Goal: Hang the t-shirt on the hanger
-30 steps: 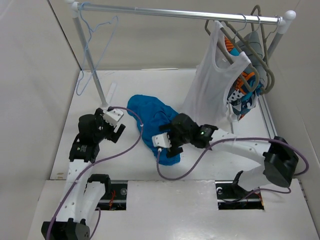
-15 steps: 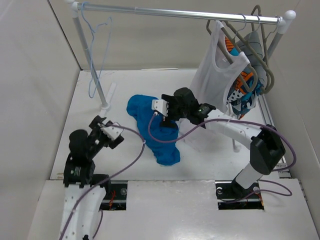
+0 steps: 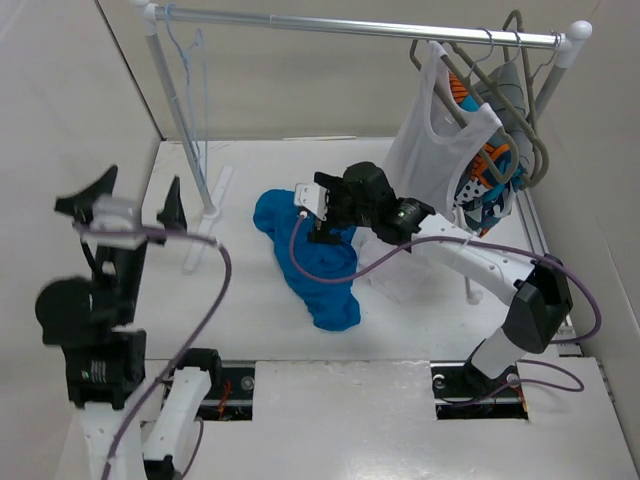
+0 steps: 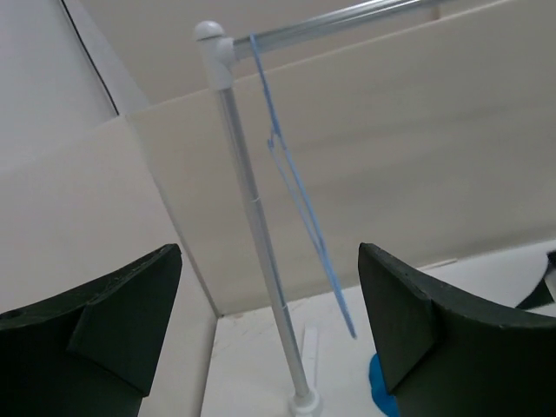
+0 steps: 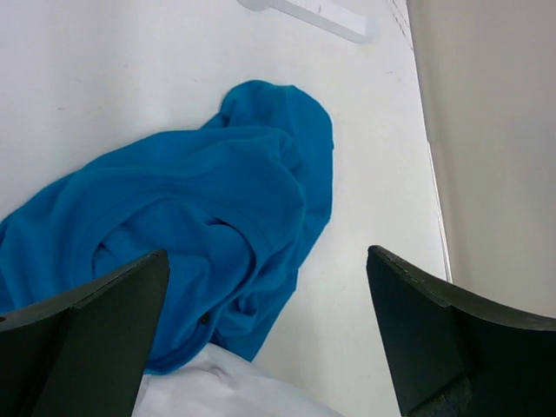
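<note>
The bright blue t-shirt lies crumpled on the white table, and also shows in the right wrist view. The pale-blue wire hanger hangs edge-on from the left end of the rail; in the left wrist view it hangs ahead of the open fingers. My left gripper is raised high, open and empty, facing the hanger and rack pole. My right gripper is open and empty, hovering over the far part of the t-shirt.
A metal clothes rack spans the back; its left pole stands just beside the hanger. A white tank top and a patterned garment hang at the right end. The tank top's hem lies near my right gripper.
My left arm has risen from low above the table to high up, facing the hanger. My right gripper has moved from the shirt's near part to its far part. The hanger has turned edge-on.
</note>
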`<action>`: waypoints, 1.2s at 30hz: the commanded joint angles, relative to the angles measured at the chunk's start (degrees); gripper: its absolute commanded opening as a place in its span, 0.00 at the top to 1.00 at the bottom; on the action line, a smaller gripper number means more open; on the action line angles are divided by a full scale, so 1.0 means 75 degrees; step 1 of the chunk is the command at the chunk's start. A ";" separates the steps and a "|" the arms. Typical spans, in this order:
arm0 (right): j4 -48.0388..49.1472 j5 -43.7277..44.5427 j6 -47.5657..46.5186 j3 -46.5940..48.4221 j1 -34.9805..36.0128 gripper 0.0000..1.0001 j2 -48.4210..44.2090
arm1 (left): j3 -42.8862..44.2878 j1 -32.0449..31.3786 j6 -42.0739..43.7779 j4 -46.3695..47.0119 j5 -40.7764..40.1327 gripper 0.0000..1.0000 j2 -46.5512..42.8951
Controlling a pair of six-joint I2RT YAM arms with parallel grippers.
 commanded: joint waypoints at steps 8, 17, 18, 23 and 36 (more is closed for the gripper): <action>0.0064 0.0053 0.0198 0.0055 0.0356 0.00 -0.0385 | 0.2396 -0.0320 -0.0686 -0.1744 -0.0574 0.07 0.3854; 0.0064 0.0369 0.0280 -0.0543 0.0426 0.00 -0.0865 | 0.2079 -0.0320 -0.1073 -0.1403 -0.0374 0.27 0.4441; 0.0064 0.0439 0.0280 -0.0624 0.0426 0.00 -0.0947 | 0.2078 -0.0320 -0.1073 -0.1403 -0.0374 0.36 0.4441; 0.0064 0.0533 0.0351 -0.0835 0.0426 0.00 -0.1111 | 0.1891 -0.0320 -0.1214 -0.1333 -0.0514 1.00 0.4371; -0.0077 0.0743 0.0503 0.0148 0.0742 0.00 -0.1122 | 0.0581 -0.0320 -0.0500 0.0737 0.0001 1.00 0.2523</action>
